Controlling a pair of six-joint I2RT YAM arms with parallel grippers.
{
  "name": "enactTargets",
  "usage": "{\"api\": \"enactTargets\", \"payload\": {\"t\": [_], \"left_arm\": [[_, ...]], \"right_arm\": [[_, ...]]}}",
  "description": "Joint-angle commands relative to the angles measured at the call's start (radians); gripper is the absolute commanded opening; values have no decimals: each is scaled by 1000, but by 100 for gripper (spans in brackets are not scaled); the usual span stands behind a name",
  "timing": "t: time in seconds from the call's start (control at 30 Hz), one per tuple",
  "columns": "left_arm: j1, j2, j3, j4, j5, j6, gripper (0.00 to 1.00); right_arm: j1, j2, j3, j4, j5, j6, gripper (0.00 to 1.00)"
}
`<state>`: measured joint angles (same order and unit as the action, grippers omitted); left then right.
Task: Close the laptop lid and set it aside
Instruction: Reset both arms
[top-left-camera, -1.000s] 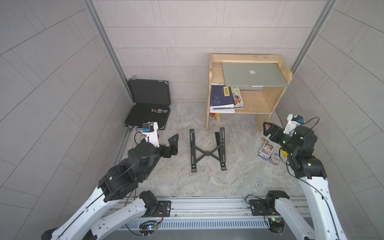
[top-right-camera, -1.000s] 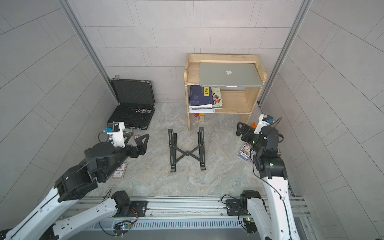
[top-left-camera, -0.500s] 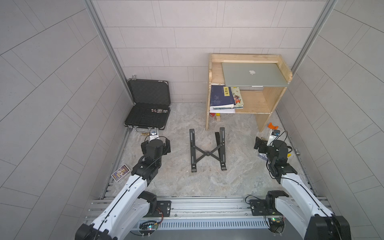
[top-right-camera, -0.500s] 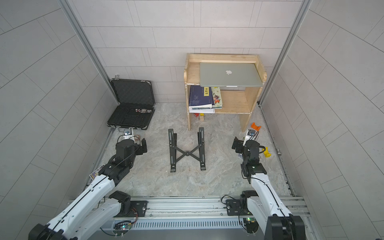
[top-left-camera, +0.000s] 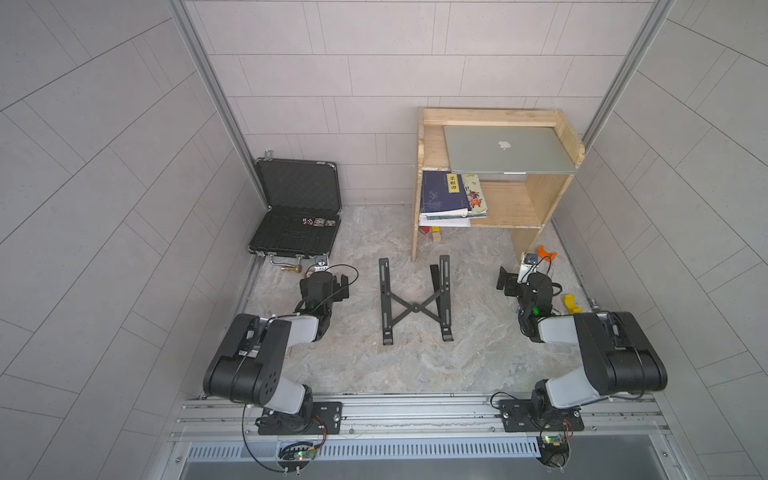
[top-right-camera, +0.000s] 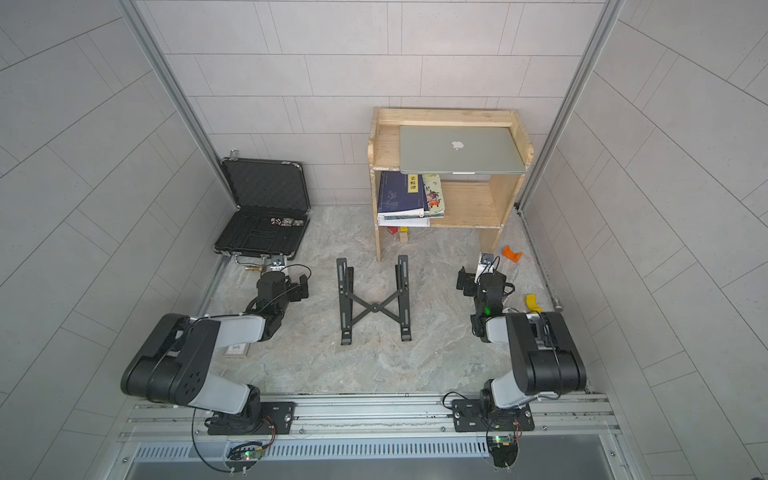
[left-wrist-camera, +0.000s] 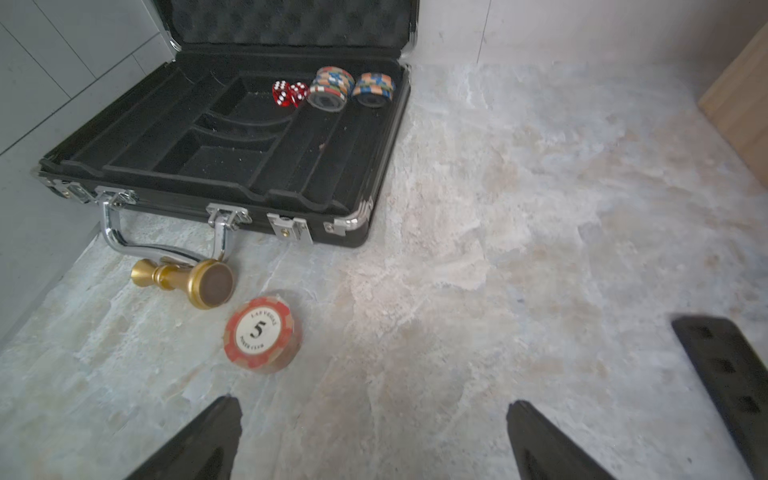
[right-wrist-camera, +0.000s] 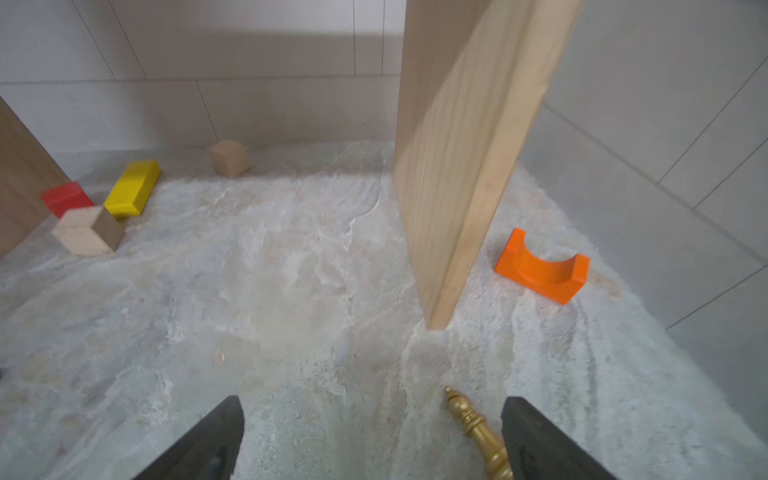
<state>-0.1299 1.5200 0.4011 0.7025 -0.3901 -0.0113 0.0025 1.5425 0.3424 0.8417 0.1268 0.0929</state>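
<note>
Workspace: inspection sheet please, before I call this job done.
Surface: pale marbled tabletop, no spills seen.
Job's things: slim silver laptop, lid shut, flat atop light wooden shelf unit.
Clutter: black X-shaped folding stand, open black briefcase, red poker chip, gold chess piece, orange arch block.
Grippers: left pincer open, empty; right pincer open, empty.
Cables: black cable loops below left arm's base, snagging nothing.
Surroundings: grey tiled walls, nothing else seen.

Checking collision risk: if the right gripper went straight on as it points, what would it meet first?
Probably the near edge of the shelf's wooden side panel, standing ahead within the open right gripper's span; bare floor lies between, though depth is unclear.
</note>
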Motion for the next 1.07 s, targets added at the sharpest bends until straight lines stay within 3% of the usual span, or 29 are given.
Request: {"api": "enactTargets", "payload": {"t": [0.0,0.07,0.13,0.33,1.03], "left_arm": [[59,47,-18,221,51,-40,100],[61,11,44,24,56,-51,100],[61,38,19,119,48,-52,100],[60,6,34,40,58,-49,100],[53,14,33,54,42,-45,100]], "right_arm": [[0,-25,34,7,-23,-15,100],[-5,8,34,57,-14,2,100],[-6,2,37,47,-10,5,100],[4,-12,52,-8,-13,-15,100],[0,-10,52,-4,-20,-15,100]]}}
